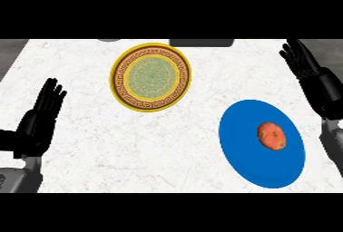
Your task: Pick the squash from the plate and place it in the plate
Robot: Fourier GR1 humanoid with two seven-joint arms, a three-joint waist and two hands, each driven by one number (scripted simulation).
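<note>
An orange-red squash (272, 136) lies on the blue plate (251, 158) at the right of the white marble counter. A yellow plate with a brown patterned ring and a green centre (151, 76) sits further back, left of the middle, with nothing on it. My right hand (309, 69) is open at the right edge, fingers straight and pointing away, above and to the right of the blue plate and apart from the squash. My left hand (39, 120) rests open at the left edge, fingers up, well away from both plates.
A dark grey object (202, 42) pokes in at the counter's far edge, behind the yellow plate. Bare marble lies between the two plates and across the front left.
</note>
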